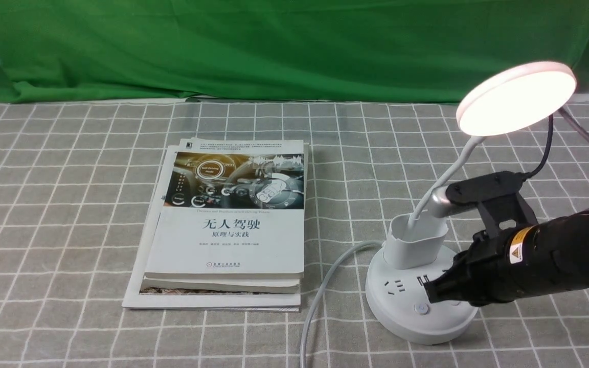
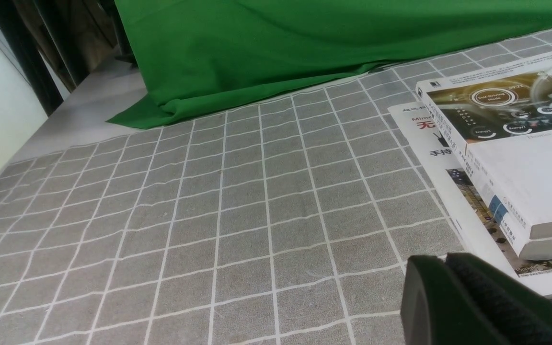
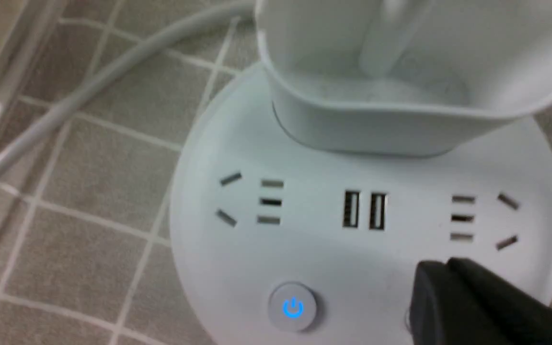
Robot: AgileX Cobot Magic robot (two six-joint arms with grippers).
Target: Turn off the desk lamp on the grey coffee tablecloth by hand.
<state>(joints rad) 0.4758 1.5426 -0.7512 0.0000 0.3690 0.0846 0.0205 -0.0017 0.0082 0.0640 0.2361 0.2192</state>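
Observation:
The white desk lamp stands at the right on the grey coffee tablecloth [image 1: 69, 204], and its round disc head [image 1: 517, 99] glows brightly. Its round base [image 1: 402, 322] carries sockets, a small cup [image 1: 414, 243] and a power button [image 1: 420, 308] that shines blue in the right wrist view [image 3: 293, 306]. My right gripper [image 1: 430, 296], the black hand with a yellow sticker [image 1: 517, 251], is shut and its tip rests low over the base [image 3: 237, 268], just beside the blue button. The right gripper [image 3: 441, 273] covers part of the base. My left gripper [image 2: 441, 261] is shut, empty, above the cloth.
A stack of books [image 1: 233, 225] lies in the middle of the cloth, close to my left gripper's tip in the left wrist view [image 2: 520, 158]. The lamp's white cable [image 1: 320, 286] runs from the base toward the front edge. A green cloth [image 1: 274, 46] hangs at the back.

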